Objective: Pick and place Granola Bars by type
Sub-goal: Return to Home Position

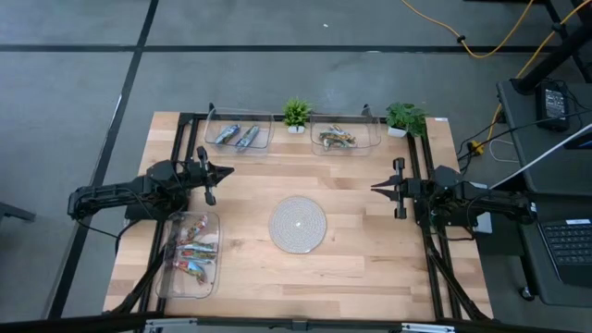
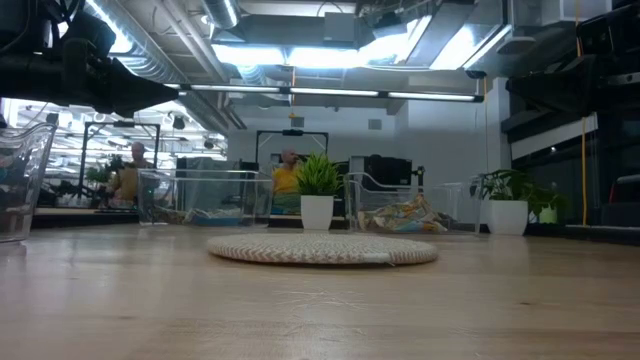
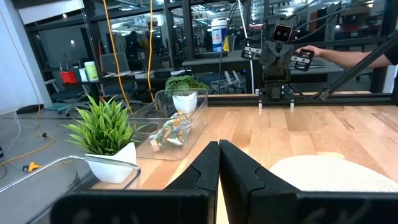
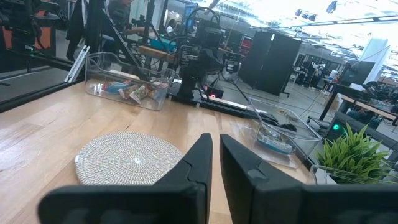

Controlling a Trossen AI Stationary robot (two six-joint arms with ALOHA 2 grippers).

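You can't count wrappers through the clear walls: red Granola Bars (image 1: 191, 250) in the tray (image 1: 220, 261) by the left arm, blue Granola Bars (image 1: 237, 136) and yellowish Granola Bars (image 1: 335, 139) in separate far trays. Left pincer (image 1: 229, 170) and right pincer (image 1: 374, 188), fingers together, face each other over the surface (image 1: 370, 245).

Table (image 1: 361, 264): pale wood, smooth, satin. Table frame (image 3: 233, 94): black, metal-looking. Round mat (image 1: 298, 224): coiled woven fibre, rough. Bins (image 1: 265, 118): clear glossy plastic. Granola Bars (image 1: 192, 248): shiny wrappers. Plant pots (image 2: 317, 212): white, smooth. Left gripper (image 3: 219, 144) fingers (image 3: 199, 171): dark, matt.
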